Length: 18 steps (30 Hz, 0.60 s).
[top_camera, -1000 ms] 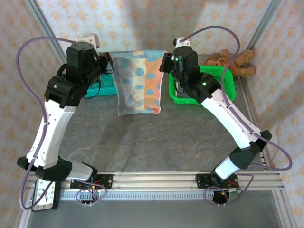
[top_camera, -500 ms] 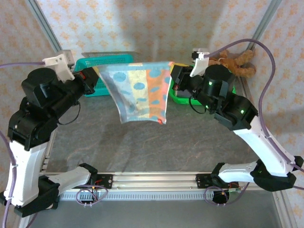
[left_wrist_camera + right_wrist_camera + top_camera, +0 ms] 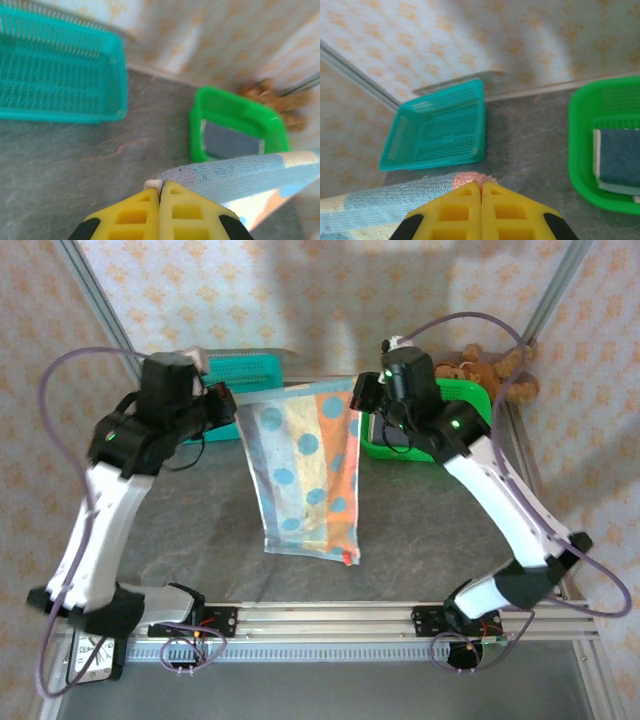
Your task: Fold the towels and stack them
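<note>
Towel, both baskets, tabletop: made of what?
The towel looks like soft terry cloth, matte: fuzzy looped pile at its pinched corner. The teal basket and green basket look like moulded plastic, slightly glossy, with slotted walls. The tabletop is grey, veined like stone; possibly laminate.

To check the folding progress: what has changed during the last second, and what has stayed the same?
The towel was carried toward the near edge of the table. It now hangs longer, with its bottom edge further forward. Nothing was released: the left pincer and the right pincer stay shut on its top corners. The teal basket, the green basket and the teddy bear did not move.
</note>
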Motion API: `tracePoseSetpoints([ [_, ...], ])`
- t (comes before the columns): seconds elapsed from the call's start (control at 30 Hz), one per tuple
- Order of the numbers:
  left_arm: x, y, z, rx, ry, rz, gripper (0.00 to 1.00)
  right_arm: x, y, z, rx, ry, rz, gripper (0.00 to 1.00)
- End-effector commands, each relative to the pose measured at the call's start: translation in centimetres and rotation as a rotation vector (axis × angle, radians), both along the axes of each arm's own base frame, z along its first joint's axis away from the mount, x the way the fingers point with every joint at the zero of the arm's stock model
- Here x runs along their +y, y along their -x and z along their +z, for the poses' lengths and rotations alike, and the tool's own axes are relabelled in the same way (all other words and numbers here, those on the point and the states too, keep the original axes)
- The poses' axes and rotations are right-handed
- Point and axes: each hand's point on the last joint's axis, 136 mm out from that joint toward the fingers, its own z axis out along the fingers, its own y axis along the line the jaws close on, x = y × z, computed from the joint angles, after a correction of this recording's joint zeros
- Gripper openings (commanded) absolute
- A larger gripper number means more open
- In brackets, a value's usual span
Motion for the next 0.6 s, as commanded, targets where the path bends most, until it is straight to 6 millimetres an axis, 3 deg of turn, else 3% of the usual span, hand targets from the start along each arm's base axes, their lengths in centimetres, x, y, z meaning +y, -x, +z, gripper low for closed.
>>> tracePoseSetpoints([
  [0.0, 0.7, -3.7, -3.8, 0.076, -0.066, -0.021, 0.0, 0.0, -3.2, -3.6, 0.106, 0.007, -0.03, 0.0],
  [0.17, 1.1, -10.2, -9.0, 0.123, -0.099, -0.037, 0.0, 0.7, -8.8, -9.5, 0.193, 0.05, -0.024, 0.0],
  [0.3, 1.1, -14.0, -12.7, 0.155, -0.099, -0.043, 0.0, 0.7, -12.1, -13.6, 0.247, 0.109, -0.032, 0.0],
  [0.43, 0.8, -15.7, -15.2, 0.18, -0.114, -0.06, 0.0, 0.6, -13.9, -16.7, 0.287, 0.124, -0.03, 0.0],
  [0.57, 0.7, -15.3, -17.3, 0.221, -0.106, -0.065, 0.0, 1.1, -13.8, -18.7, 0.324, 0.122, -0.003, 0.0],
])
